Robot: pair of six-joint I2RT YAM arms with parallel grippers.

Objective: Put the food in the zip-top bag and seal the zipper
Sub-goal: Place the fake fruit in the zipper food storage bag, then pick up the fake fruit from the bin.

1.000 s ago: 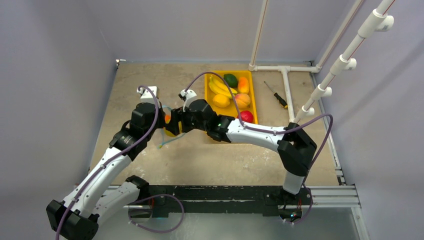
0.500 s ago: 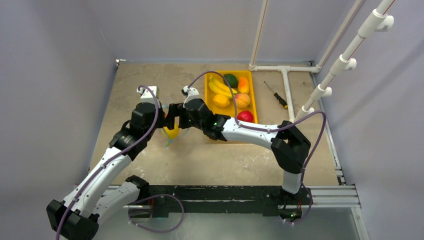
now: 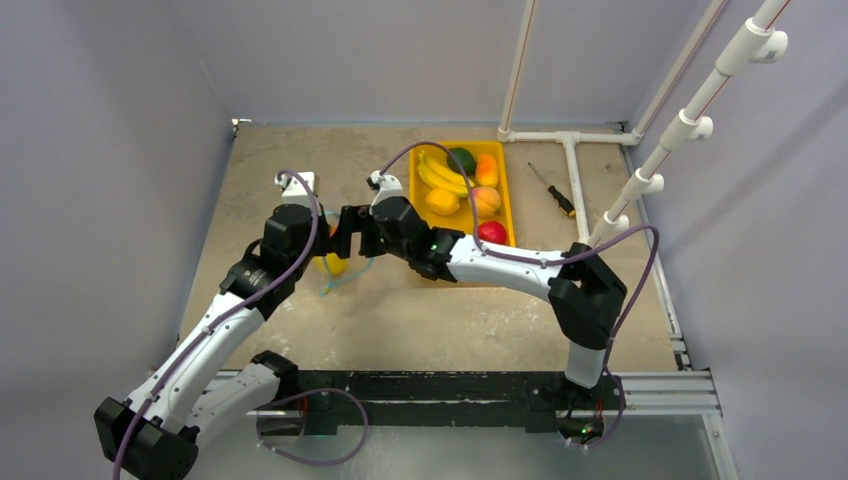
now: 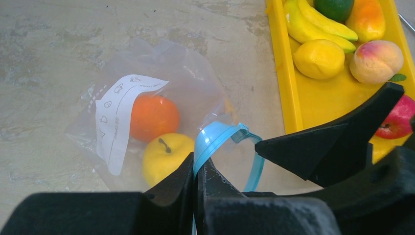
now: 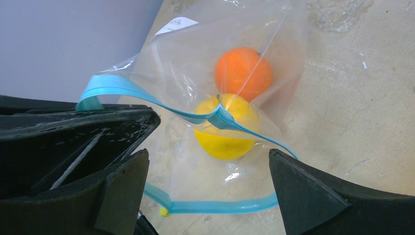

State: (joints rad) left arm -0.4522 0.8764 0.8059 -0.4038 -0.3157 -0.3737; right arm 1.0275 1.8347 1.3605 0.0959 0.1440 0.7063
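Left gripper (image 4: 197, 165) clamps the zipper (image 4: 211, 136), hiding part of the zip-top bag (image 4: 147, 73).

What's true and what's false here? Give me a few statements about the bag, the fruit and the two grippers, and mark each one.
1. The left gripper is shut on the zipper of the zip-top bag. True.
2. The right gripper is clamped on the yellow fruit. False: it is open and holds nothing.
3. An orange and the yellow fruit lie inside the bag. True.
4. The yellow tray has no fruit in it. False: bananas, a peach and other fruit lie in it.
5. The zipper is sealed. False: its two strips stand apart, so the mouth is open.
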